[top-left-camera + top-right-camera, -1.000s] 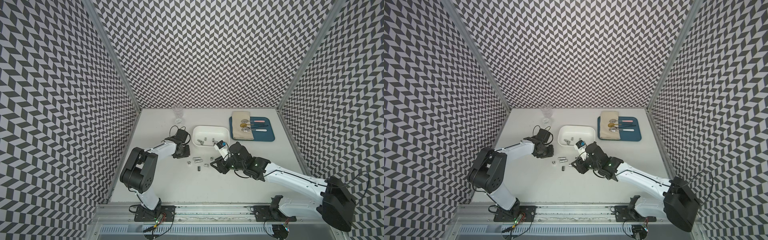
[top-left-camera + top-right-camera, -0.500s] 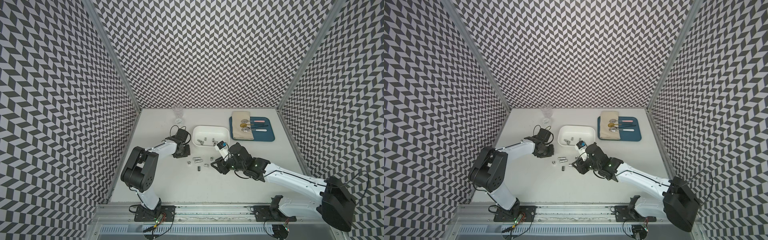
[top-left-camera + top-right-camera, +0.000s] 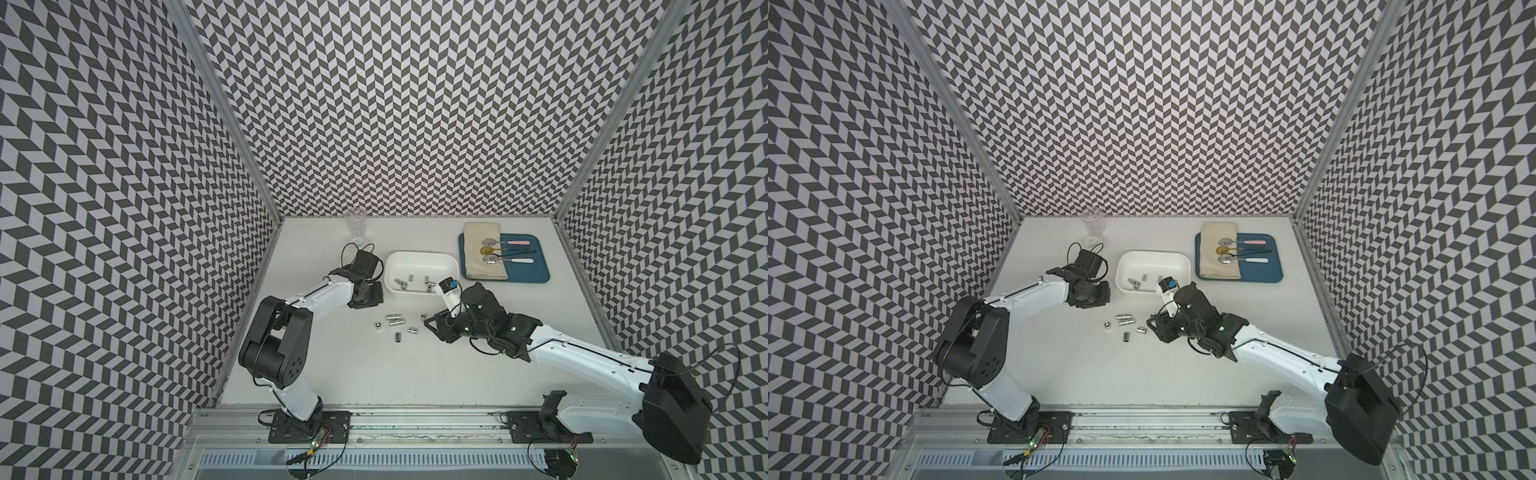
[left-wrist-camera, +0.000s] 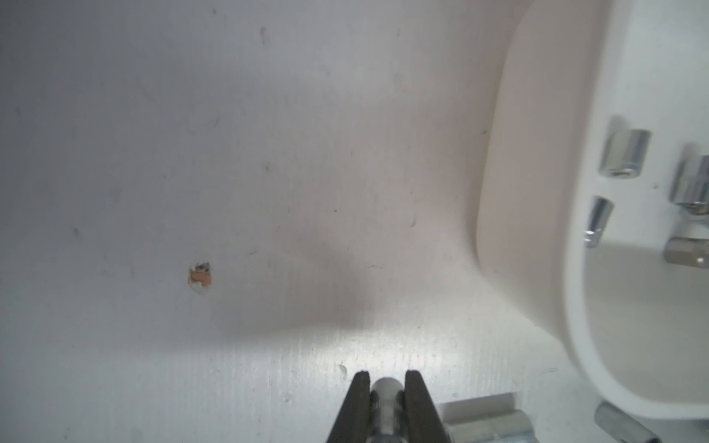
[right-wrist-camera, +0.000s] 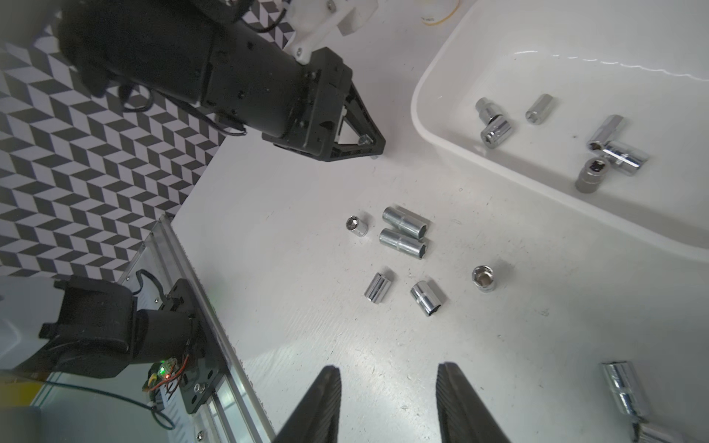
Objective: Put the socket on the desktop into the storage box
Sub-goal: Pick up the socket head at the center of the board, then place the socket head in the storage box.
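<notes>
Grasp step: the left gripper point(image 4: 386, 377) was clamped on a socket point(image 4: 385, 402) low at the surface point(image 4: 230, 153), and the next move called for lifting it into the storage box point(image 4: 518, 211) just beside, while the right gripper point(image 5: 388, 368) stood part-open and empty.

Non-task items on the table point(image 3: 374, 374): tray, cloth, spoons, cup.
Blue tray point(image 3: 536, 272) at back right; beige folded cloth point(image 3: 482, 257) over its left part, three spoons point(image 3: 510, 260) with bowls on the cloth; clear glass cup point(image 3: 355, 222) upright by the back wall.
</notes>
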`<move>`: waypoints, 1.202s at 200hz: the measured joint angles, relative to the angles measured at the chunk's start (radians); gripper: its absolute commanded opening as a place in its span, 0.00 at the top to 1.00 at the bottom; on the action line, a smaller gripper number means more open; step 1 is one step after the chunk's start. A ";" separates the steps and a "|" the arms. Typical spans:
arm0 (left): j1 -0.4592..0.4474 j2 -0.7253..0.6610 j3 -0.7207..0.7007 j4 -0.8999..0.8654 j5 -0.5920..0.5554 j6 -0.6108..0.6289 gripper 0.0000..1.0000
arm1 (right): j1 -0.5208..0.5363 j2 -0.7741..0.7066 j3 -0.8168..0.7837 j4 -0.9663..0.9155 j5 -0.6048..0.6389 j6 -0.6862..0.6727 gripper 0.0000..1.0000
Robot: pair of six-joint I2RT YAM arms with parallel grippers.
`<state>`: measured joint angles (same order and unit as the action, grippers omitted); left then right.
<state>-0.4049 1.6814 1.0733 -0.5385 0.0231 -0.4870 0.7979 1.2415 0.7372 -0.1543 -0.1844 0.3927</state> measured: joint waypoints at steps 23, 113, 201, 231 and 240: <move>-0.013 -0.002 0.054 -0.015 0.001 0.000 0.95 | -0.037 -0.015 -0.004 0.001 0.008 0.018 0.55; -0.085 0.096 0.291 -0.047 0.007 -0.005 0.95 | -0.068 -0.092 -0.049 -0.002 0.013 0.045 0.55; -0.121 0.335 0.497 -0.095 0.003 -0.004 0.91 | -0.078 -0.159 -0.082 -0.029 0.031 0.058 0.55; -0.128 0.356 0.501 -0.108 -0.005 -0.004 0.89 | -0.087 -0.162 -0.082 -0.033 0.035 0.058 0.55; -0.130 0.358 0.502 -0.112 -0.008 -0.004 0.87 | -0.089 -0.162 -0.082 -0.033 0.035 0.057 0.55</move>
<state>-0.5354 2.0396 1.5749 -0.6506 0.0154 -0.4908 0.7086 1.0794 0.6552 -0.1871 -0.1493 0.4500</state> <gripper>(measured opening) 0.164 0.446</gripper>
